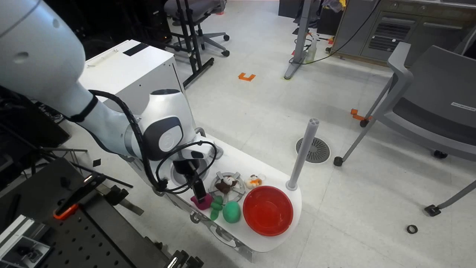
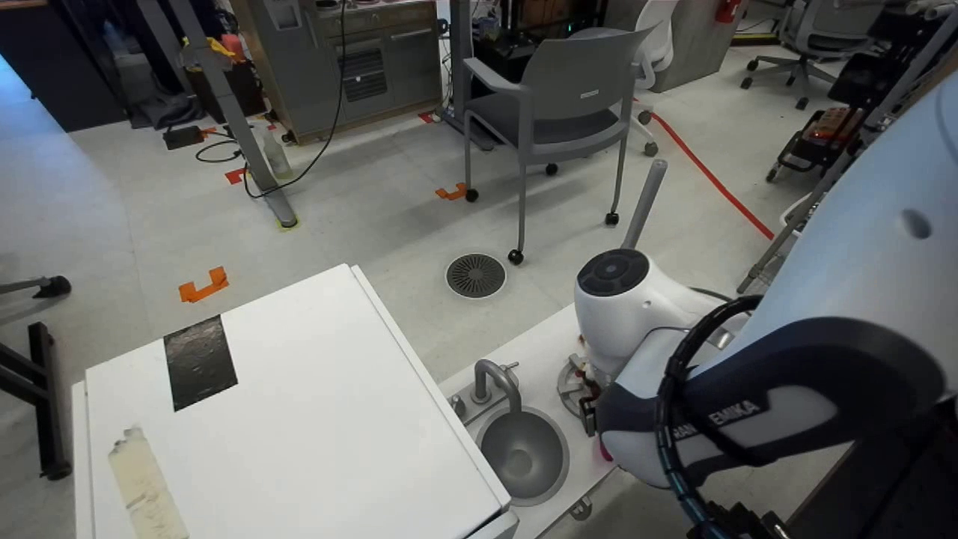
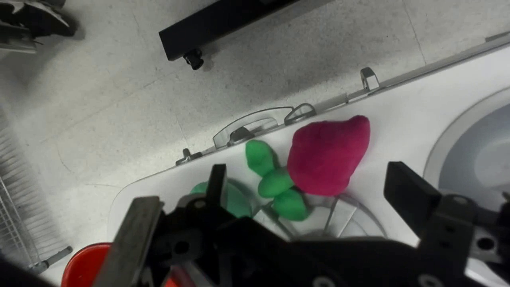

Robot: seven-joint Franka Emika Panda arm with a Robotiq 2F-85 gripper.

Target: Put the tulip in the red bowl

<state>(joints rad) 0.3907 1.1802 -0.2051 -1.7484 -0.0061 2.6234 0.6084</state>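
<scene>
The tulip (image 3: 328, 155) is a magenta-pink soft flower head lying on the white counter near its edge. It shows partly behind the gripper in an exterior view (image 1: 202, 203), and a sliver shows in an exterior view (image 2: 605, 451). My gripper (image 3: 307, 179) is open, its fingers wide apart, with nothing between the pads. In the wrist view the tulip lies between and slightly beyond the fingertips. In an exterior view the gripper (image 1: 199, 196) points down over it. The red bowl (image 1: 267, 211) stands at the counter's rounded end; part shows in the wrist view (image 3: 85, 263).
A bright green leafy piece (image 3: 275, 182) lies against the tulip. A green round toy (image 1: 231, 212) lies between it and the bowl. A grey burner (image 1: 237, 193) bears a brown-and-white toy (image 1: 226, 184). An orange-white toy (image 1: 254, 181), a grey post (image 1: 304, 154) and a basin (image 2: 524, 457) stand nearby.
</scene>
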